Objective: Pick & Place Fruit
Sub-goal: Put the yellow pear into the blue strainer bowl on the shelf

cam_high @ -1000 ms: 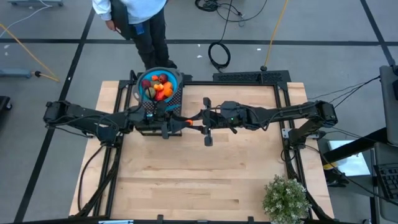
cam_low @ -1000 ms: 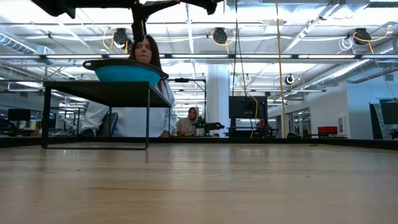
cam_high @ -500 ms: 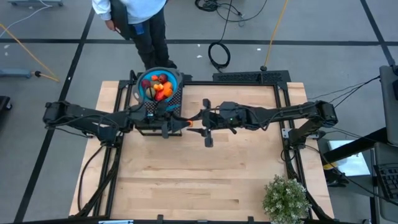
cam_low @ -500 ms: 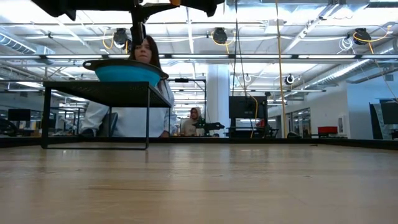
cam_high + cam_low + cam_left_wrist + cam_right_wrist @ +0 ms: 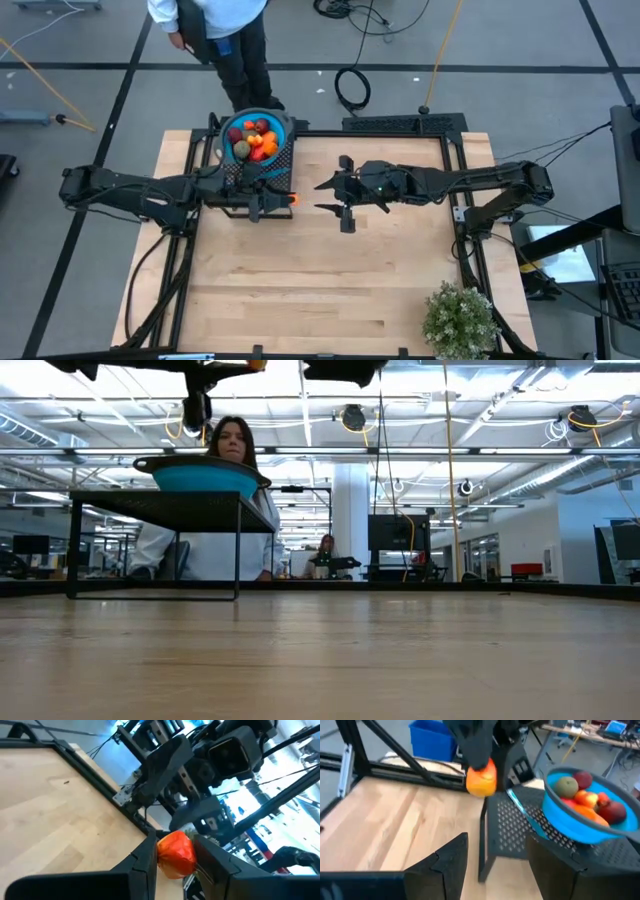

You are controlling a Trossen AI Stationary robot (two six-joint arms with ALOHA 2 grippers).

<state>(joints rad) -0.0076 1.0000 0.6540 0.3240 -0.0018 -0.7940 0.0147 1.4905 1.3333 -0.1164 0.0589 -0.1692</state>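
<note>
1. Pale wooden worktop (image 5: 320,270), bare boards across the middle; nothing of mine resting on it.
2. Black perforated-metal stand (image 5: 520,827) at the far edge of the worktop, carrying a round blue plastic bowl (image 5: 560,827). No brand, label or writing readable anywhere in these views.
3. Bowl holds the pile of small toy fruits (image 5: 253,140): brownish-green oval, dark red one, several orange ones.
4. My left hand (image 5: 172,852) is off the worktop beside the stand, fingers closed on a small glossy orange toy fruit (image 5: 176,854), pinched across its middle.
5. My right hand (image 5: 343,190) hangs over the worktop's middle, well apart from the bowl, fingers spread, empty.
6. Handling guess: the orange piece looks light, hard and smooth-skinned, so likely slippery; rounded shape could roll out of a shallow pinch. Best hold is across the widest part, fingers centred, as now. Not fragile by the look of it.
</note>
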